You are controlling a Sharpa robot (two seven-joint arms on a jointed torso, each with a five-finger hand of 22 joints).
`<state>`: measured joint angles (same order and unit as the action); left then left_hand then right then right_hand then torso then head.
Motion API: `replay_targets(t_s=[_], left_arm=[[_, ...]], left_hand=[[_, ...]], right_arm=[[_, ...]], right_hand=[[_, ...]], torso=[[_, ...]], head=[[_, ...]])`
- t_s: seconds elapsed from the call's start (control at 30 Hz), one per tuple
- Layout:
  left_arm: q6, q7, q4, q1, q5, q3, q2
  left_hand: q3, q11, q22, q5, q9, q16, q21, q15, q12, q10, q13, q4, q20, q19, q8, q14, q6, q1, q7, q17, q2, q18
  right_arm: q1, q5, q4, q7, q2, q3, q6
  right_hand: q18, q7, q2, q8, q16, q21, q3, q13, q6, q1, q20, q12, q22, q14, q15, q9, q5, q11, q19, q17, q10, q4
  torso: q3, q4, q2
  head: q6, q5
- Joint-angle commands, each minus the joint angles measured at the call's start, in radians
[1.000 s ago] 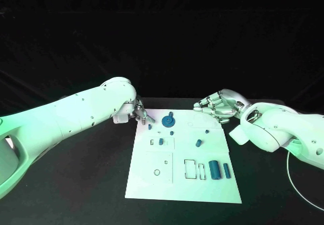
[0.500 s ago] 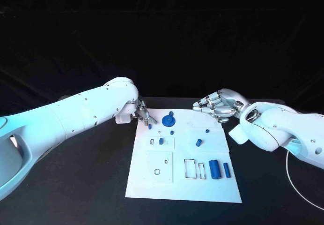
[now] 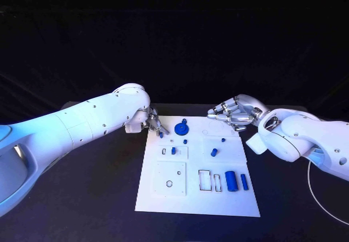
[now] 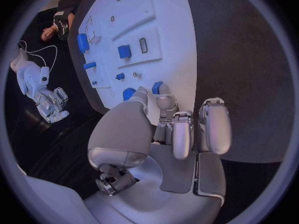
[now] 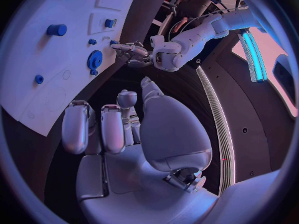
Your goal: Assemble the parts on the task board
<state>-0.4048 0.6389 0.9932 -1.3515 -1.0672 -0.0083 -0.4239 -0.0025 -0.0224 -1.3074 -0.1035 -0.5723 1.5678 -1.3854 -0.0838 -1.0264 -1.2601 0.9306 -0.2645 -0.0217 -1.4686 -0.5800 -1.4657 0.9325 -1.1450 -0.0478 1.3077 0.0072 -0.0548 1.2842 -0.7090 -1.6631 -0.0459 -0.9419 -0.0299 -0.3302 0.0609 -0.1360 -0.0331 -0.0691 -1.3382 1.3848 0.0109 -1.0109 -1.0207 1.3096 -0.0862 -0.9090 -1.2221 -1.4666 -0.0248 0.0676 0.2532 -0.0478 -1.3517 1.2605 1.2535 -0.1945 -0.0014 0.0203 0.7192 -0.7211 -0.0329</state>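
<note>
The white task board (image 3: pixel 196 201) lies in the middle of the table. On it are a blue gear (image 3: pixel 181 131), several small blue parts such as one (image 3: pixel 214 152), and a blue cylinder (image 3: pixel 230 181) beside empty slots. My left hand (image 3: pixel 154 126) hovers at the board's far left corner, thumb and fingers drawn together above a small blue part (image 4: pixel 157 87). My right hand (image 3: pixel 231 115) hangs above the far right corner, fingers curled in with nothing in them. The right wrist view shows the gear (image 5: pixel 94 59) and the left hand (image 5: pixel 132 52).
A thin white cable (image 3: pixel 311 186) curves over the black table to the right of the board. Bare table (image 3: pixel 87 201) lies on both sides of the board and in front of it.
</note>
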Motion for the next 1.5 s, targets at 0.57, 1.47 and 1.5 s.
replay_targets(t_s=[0.57, 1.47, 1.5], left_arm=[[0.011, 0.002, -0.011, 0.001, 0.009, 0.000, 0.009], [0.242, -0.080, 0.248, 0.011, 0.099, -0.005, -0.172], [0.251, -0.085, 0.266, 0.015, 0.100, -0.005, -0.184]], left_hand=[[0.154, -0.009, -0.068, -0.013, 0.010, 0.003, 0.000, -0.010, 0.009, 0.006, -0.015, 0.106, 0.008, -0.041, 0.005, -0.105, -0.022, -0.175, 0.008, 0.263, 0.080, 0.004], [0.727, -0.007, -0.081, -0.149, -0.007, 0.003, 0.003, -0.005, -0.010, -0.044, -0.003, 0.269, 0.004, -0.046, -0.047, -0.105, -0.010, 0.007, 0.002, 0.263, -0.093, 0.006], [0.730, -0.008, -0.083, -0.153, -0.006, 0.003, 0.002, -0.006, -0.012, -0.046, -0.001, 0.271, 0.005, -0.046, -0.047, -0.105, -0.009, 0.010, 0.003, 0.263, -0.095, 0.006]], right_arm=[[-0.001, -0.005, 0.000, 0.007, 0.001, 0.000, 0.020], [-0.001, -0.011, -0.001, -0.002, -0.004, -0.001, 0.032], [-0.001, -0.011, -0.001, -0.002, -0.004, -0.001, 0.032]], right_hand=[[0.020, 0.002, 0.011, -0.004, 0.006, -0.004, 0.006, 0.000, 0.000, -0.001, 0.002, 0.004, 0.001, -0.040, -0.001, 0.001, 0.004, 0.000, 0.006, 0.000, -0.006, 0.000], [0.020, 0.002, 0.012, -0.004, 0.006, -0.005, 0.009, -0.003, -0.001, 0.001, 0.002, 0.000, 0.002, -0.040, -0.001, 0.001, 0.009, 0.000, 0.006, 0.000, -0.005, -0.001], [0.020, 0.002, 0.012, -0.005, 0.007, -0.005, 0.010, -0.003, -0.001, 0.002, 0.002, -0.001, 0.002, -0.040, -0.001, 0.001, 0.012, 0.000, 0.006, -0.001, -0.004, -0.001]], torso=[[0.0004, 0.0004, -0.001], [0.0053, 0.0100, -0.008], [0.0056, 0.0110, -0.009]], head=[[-0.004, 0.002], [-0.008, -0.002], [-0.008, -0.001]])
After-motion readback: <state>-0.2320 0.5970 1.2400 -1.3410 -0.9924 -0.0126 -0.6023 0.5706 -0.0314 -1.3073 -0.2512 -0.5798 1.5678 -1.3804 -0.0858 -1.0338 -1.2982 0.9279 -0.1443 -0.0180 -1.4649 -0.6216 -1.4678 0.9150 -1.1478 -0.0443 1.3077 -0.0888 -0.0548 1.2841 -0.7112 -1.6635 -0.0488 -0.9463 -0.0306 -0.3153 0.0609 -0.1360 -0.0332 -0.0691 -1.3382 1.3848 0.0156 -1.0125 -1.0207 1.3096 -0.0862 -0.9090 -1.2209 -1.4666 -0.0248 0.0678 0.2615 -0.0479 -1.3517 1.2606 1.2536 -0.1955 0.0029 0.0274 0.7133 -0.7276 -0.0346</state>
